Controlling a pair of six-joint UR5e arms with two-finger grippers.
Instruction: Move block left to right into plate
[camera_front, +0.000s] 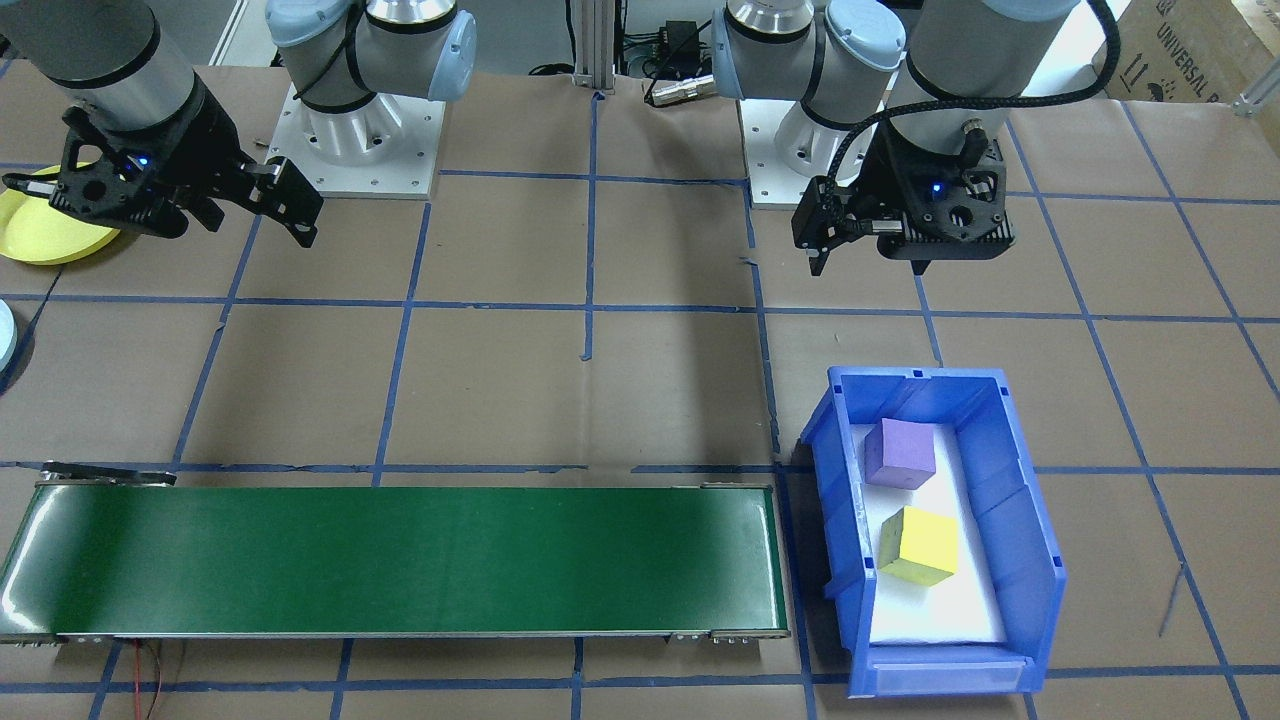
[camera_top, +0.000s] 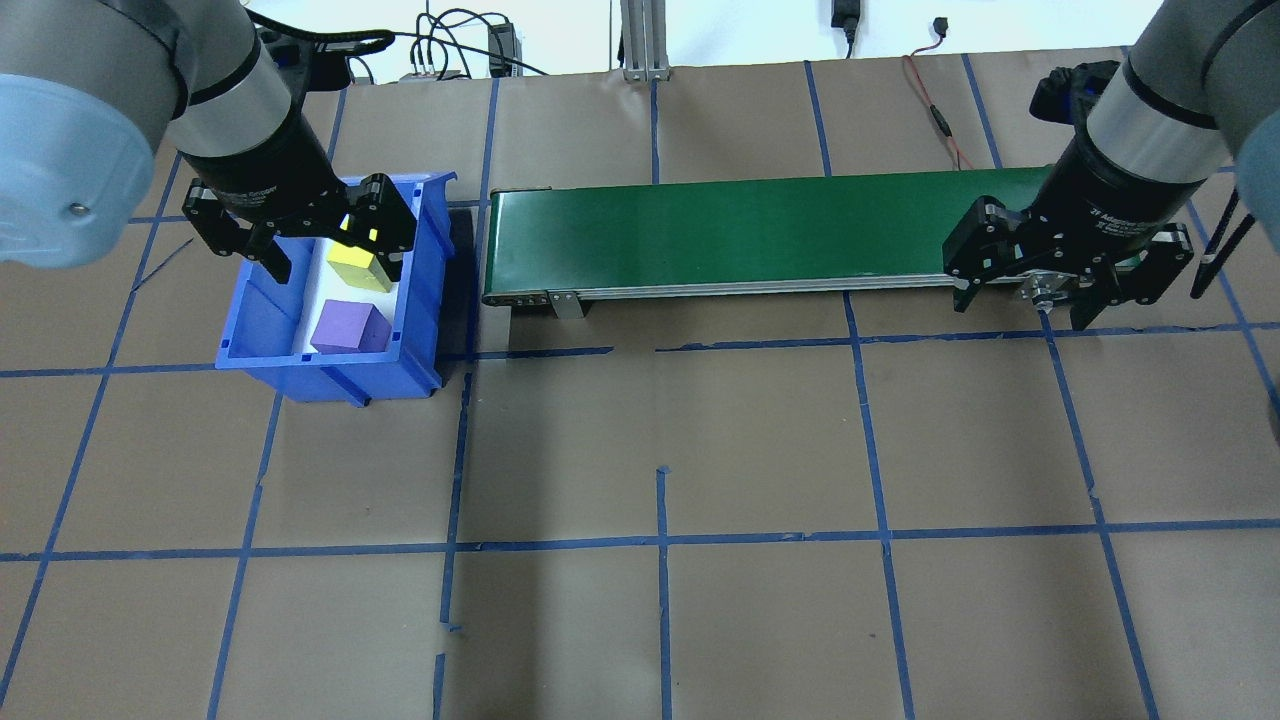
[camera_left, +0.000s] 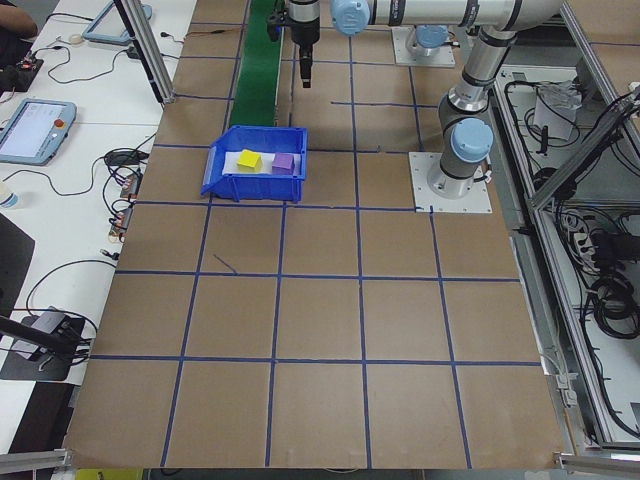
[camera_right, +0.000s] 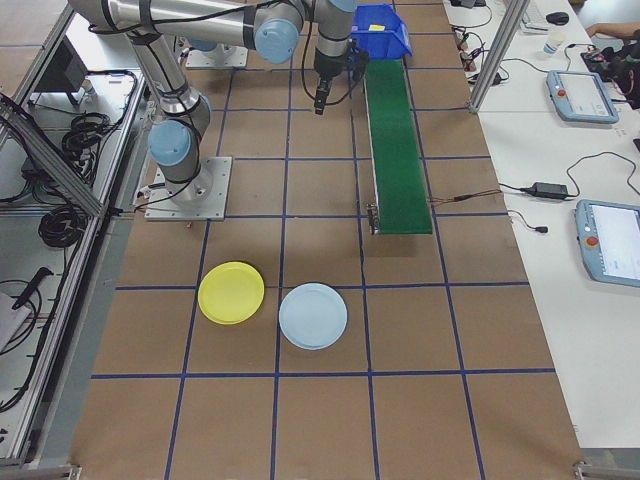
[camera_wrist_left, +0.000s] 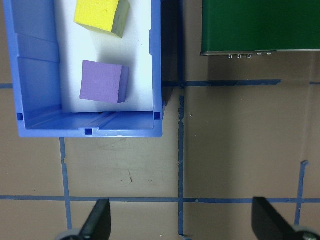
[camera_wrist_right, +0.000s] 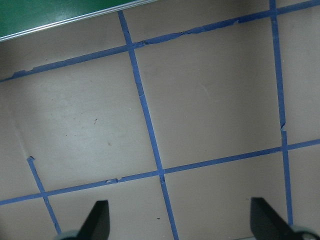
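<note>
Nothing is picked up yet — I judge this the very start, with the reach into the bin the step in hand. My left gripper (camera_top: 300, 235) hangs spread wide and empty above the table beside the blue bin (camera_front: 1040, 560), and my right gripper (camera_top: 1065, 280) hangs likewise splayed, holding nothing, over bare table near the far end of the green conveyor (camera_front: 400, 560). Two blocks lie in the bin on its white liner, apart from each other: a purple block (camera_front: 899, 453) and a yellow block (camera_front: 920, 544). The task does not say which one, so I cannot tell which is meant. The next move, as I see it, calls for bringing my left fingers over one block, squaring them to its flat faces, and descending between the bin walls without clipping the rim. My left wrist camera shows both blocks in the bin and the conveyor's edge; it shows no plate at all. The exterior right view alone shows the whole goal — a yellow plate (camera_right: 231, 292) and a pale blue plate (camera_right: 313, 315) side by side, well apart from the conveyor's end.
</note>
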